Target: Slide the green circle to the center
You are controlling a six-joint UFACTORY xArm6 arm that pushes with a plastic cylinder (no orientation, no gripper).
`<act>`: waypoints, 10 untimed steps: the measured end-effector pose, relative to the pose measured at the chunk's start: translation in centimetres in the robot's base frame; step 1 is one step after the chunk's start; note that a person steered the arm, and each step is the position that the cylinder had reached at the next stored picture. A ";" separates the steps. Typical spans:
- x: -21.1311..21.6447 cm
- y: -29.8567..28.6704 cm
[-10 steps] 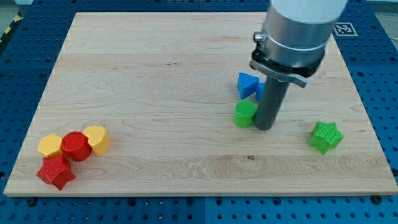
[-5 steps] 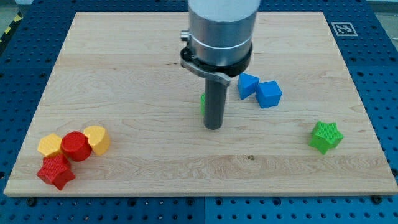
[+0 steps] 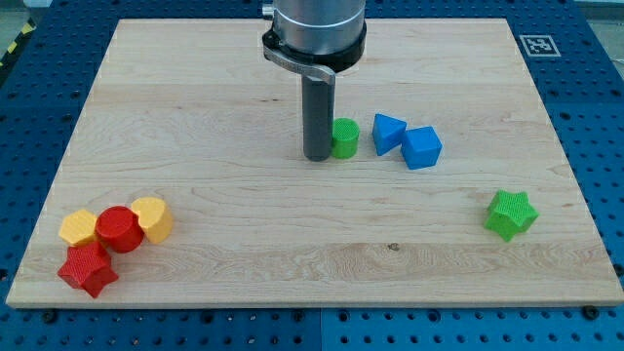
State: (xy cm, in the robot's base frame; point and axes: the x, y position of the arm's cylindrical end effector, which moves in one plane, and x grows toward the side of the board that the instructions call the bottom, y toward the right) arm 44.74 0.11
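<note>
The green circle (image 3: 344,137) stands on the wooden board (image 3: 244,107) a little right of the board's middle. My tip (image 3: 316,156) is down on the board right beside it, on the view's left, touching or nearly touching it. The rod hides the circle's left edge.
A blue triangle (image 3: 388,133) and a blue cube (image 3: 422,147) lie just right of the green circle. A green star (image 3: 511,214) sits at the lower right. At the lower left are a yellow hexagon (image 3: 79,228), a red circle (image 3: 119,229), a yellow block (image 3: 152,217) and a red star (image 3: 87,269).
The rod swept left, then back up to the circle's left side. The green circle moved up and left from below the blue triangle to beside it.
</note>
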 end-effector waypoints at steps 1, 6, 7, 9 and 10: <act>-0.7 0.0; 2.3 -0.3; 1.5 0.1; 0.4 1.3; 3.2 2.8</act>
